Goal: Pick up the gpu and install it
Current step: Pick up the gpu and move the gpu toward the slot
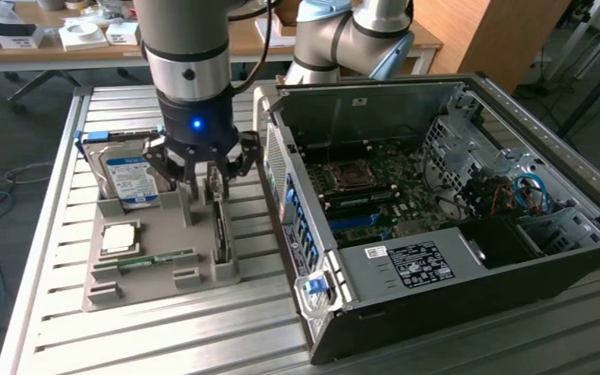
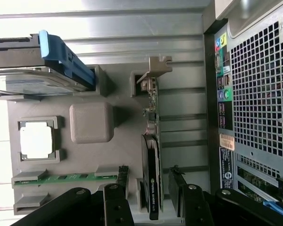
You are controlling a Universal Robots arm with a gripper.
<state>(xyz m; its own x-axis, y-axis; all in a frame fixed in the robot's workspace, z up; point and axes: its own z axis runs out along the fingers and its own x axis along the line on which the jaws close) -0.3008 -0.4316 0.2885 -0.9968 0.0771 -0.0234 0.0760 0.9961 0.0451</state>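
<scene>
A grey tray (image 1: 154, 285) is seen lying on a slatted metal table (image 1: 175, 336), and every other place here is given from that tray. The gpu (image 1: 219, 228) is held on edge in a slot along the side of the tray that faces an open computer case (image 1: 394, 101). The case is set just beside the tray, at the exterior view's right of it. In the wrist view the card is seen edge-on. Its green board and silver bracket are turned toward the hard-drive end of the tray, and its dark cooler lies toward the opposite end. The gripper (image 1: 212, 183) is positioned above the gpu's side of the tray, with the arm reaching down from overhead. Its fingers (image 2: 123, 181) are spread wide, one on each side of the card. A gap can be made out between each finger and the card, so nothing is pinched. How far above the card the fingertips are cannot be told. A silver hard drive (image 1: 131, 176) with a blue label is propped in the tray at the end farthest from the exterior camera. A square processor chip (image 1: 121, 237) is seated in a pocket near the edge of the tray away from the case. A narrow green RAM stick (image 1: 159, 258) is laid in a slot toward the end opposite the hard drive. Inside the case beside the tray, a motherboard (image 1: 373, 183) is exposed.
</scene>
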